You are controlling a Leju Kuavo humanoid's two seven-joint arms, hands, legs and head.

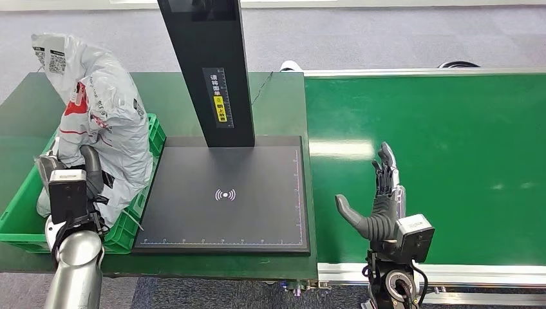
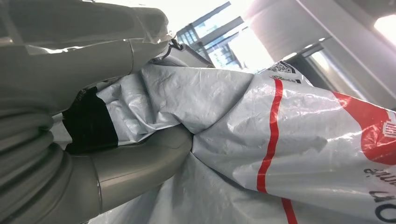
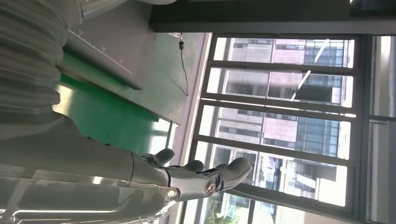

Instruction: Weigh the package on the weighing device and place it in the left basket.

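— What does your left hand hold?

— It grips the package, a grey and red plastic mailer. My thumb presses into the crumpled film; the bag covers my other fingers, so I cannot say how they lie.

— Where is the package?

— It stands upright in the green basket, left of the black weighing device. The bag and my wrist hide its lower end, so I cannot tell if it touches the basket floor.

— And your right hand?

— It is empty, fingers spread, above the green conveyor belt. The post of the weighing device is cut off at the top.
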